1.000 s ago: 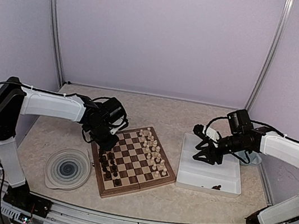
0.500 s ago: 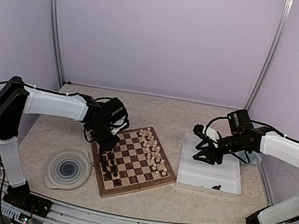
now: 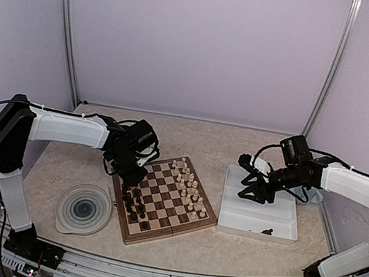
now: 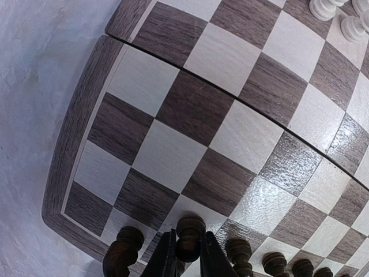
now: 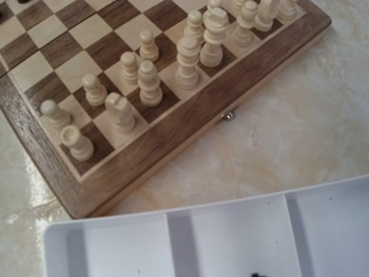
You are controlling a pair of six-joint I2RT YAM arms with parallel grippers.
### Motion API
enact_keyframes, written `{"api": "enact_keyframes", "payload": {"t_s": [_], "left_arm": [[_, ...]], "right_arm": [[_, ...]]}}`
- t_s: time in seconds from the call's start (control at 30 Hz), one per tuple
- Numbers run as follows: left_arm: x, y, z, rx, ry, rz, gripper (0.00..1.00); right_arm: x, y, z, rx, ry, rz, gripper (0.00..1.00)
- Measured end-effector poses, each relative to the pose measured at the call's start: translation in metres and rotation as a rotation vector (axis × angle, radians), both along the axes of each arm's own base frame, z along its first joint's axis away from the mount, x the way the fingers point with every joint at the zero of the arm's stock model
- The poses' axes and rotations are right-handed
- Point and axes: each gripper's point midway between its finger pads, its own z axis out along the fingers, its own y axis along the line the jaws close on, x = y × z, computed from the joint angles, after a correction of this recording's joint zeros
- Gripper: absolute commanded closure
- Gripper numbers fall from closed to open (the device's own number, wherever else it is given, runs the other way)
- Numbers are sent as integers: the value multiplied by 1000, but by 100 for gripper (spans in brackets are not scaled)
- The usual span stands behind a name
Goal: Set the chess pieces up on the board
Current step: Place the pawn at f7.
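1. At the far left a round blue-swirl plate point(image 3: 83, 208) lies on the table, just beside the board's left edge.
2. My left claw point(image 4: 189, 235) hangs low over the board's left side. Its fingers are drawn nearly together, one on each side of a dark pawn point(image 4: 190, 226) that stands upright in the second row in from the border. I cannot tell whether they are pressing on it or only flanking it.
3. The board point(image 3: 170, 230) lies at an angle in the middle of the table. The dark pieces point(image 3: 135, 204) are crowded along its left side and the cream pieces point(image 3: 188, 185) stand in two rows along its right side, with bare squares between the two sets.
4. My right claw point(image 3: 258, 192) hovers over the far end of the white tray point(image 3: 290, 222), right of the board. Its fingers are spread and I see nothing between them.
5. Something small and dark point(image 3: 267, 231) lies in the tray's near end. It is too small to name.
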Motion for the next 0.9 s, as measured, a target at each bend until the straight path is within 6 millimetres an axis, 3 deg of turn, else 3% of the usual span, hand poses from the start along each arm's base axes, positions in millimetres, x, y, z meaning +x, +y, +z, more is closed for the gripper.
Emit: {"api": "enact_keyframes", "payload": {"t_s": [0.63,0.9], "left_arm": [[-3,2,-1,17,24,-1,72],[9,-9,25,-11,-11,-10,67]], "right_arm": [[0,0,0,0,0,0,51],[1,-8,-1,-28,10,-17,52]]}}
